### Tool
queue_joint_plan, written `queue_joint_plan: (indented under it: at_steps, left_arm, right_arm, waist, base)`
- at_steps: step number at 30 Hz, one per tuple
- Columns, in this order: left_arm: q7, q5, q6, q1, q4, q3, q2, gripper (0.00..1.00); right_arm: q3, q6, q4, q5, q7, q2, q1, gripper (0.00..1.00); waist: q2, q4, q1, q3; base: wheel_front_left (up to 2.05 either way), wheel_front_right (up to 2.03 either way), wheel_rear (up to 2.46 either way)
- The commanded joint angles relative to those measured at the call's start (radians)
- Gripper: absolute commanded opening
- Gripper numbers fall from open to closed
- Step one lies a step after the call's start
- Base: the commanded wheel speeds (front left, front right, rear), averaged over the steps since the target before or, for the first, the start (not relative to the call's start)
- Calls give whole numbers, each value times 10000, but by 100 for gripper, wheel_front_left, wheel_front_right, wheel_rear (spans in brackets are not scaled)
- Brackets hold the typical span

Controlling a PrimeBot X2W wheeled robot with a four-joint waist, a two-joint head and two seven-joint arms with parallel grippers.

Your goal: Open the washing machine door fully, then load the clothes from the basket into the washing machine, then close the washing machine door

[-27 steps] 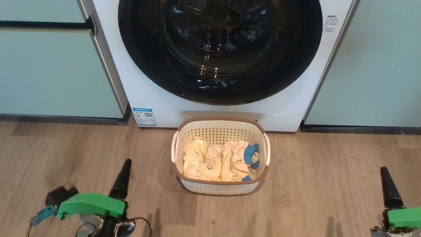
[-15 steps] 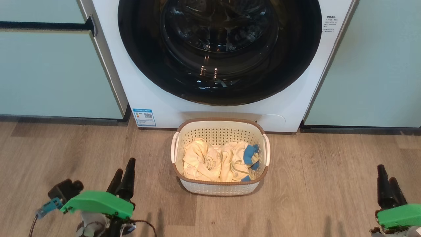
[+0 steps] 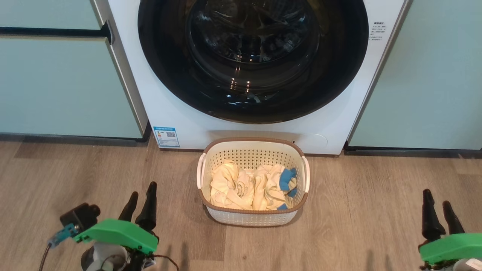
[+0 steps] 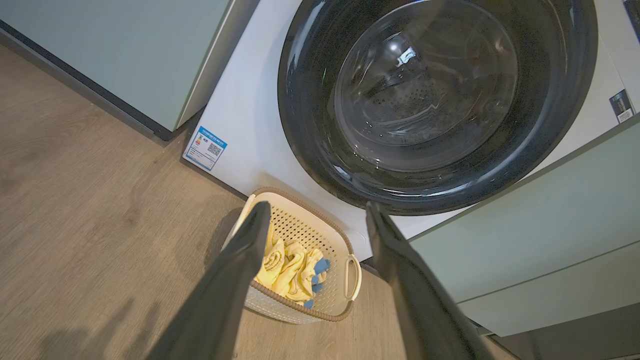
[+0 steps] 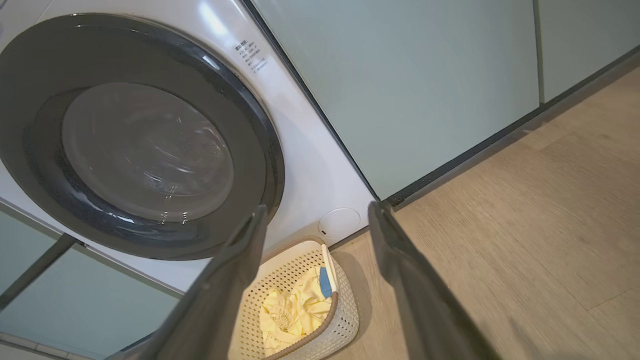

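The left fingers (image 3: pixel 148 209) are spread apart with nothing between them, and the right fingers (image 3: pixel 429 218) are likewise parted and empty. Both pairs are held low over the wooden floor (image 3: pixel 357 210), the left pair at the near left and the right pair at the near right, well apart from each other.

Between them, farther off, the basket (image 3: pixel 252 140) is set on the floor with the clothes (image 3: pixel 248 184) heaped inside it, yellow with blue patches at the right. It stands just in front of the washing machine (image 3: pixel 180 113), below the washing machine door (image 3: pixel 253 56), which lies shut against the white front. Whether the basket touches the machine cannot be told.

Both pairs of fingers are seen together from the head. In the left wrist view the blue sticker (image 4: pixel 205 148) and the perforated drum behind the glass are made out. In the right wrist view the round flap (image 5: pixel 339 223) just beyond the basket and a small printed label (image 5: pixel 252 55) beside the door are seen.

Bare floor lies on either side of the basket. The machine is flanked closely by pale green cabinet panels (image 3: pixel 64 82) on the left and right.
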Motion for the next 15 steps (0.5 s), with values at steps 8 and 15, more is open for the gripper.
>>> queue_joint_plan:
  at_steps: [8, 15]
  left_arm:
    - [-345, 1156, -25, -716, -162, 151, 202, 100]
    - [-550, 1951, -45, -815, -49, 112, 210, 100]
  right_arm:
    - [442, -20, -350, -1164, -359, -185, -765, 100]
    - [691, -22, -344, -1964, -564, -214, -839, 100]
  waist:
    - [0, 23, 0, -26]
    - [0, 37, 0, -30]
  base:
    - [0, 0, 0]
    - [0, 0, 0]
